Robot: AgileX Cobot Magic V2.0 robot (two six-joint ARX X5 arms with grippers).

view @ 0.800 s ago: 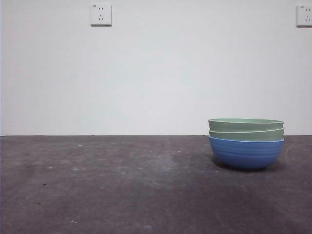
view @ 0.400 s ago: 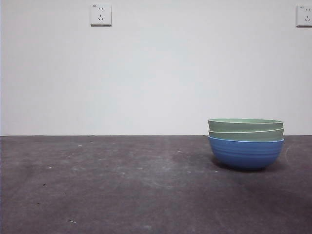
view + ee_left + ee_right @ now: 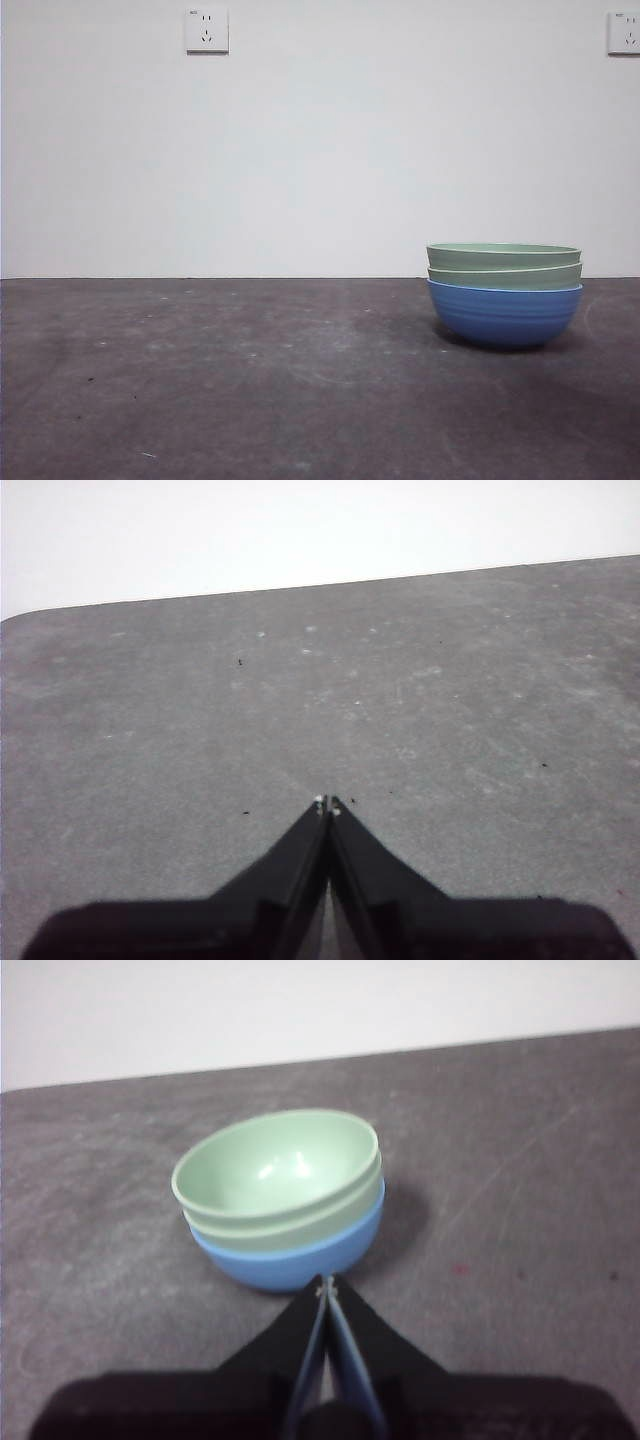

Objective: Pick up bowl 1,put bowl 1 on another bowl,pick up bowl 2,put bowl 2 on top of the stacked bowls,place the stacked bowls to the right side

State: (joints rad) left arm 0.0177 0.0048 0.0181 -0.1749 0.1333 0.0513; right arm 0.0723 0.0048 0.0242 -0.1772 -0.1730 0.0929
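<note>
The stacked bowls stand on the dark table at the right: the ribbed blue bowl (image 3: 505,315) at the bottom, two pale green bowls (image 3: 504,264) nested inside it. In the right wrist view the blue bowl (image 3: 300,1260) carries the green bowls (image 3: 275,1170), and my right gripper (image 3: 326,1285) is shut, empty, hovering just short of the stack. My left gripper (image 3: 327,804) is shut over bare table, holding nothing. Neither gripper shows in the front view.
The grey table (image 3: 250,380) runs back to a white wall with two sockets (image 3: 206,29) high up. The table's far edge (image 3: 300,585) shows in the left wrist view.
</note>
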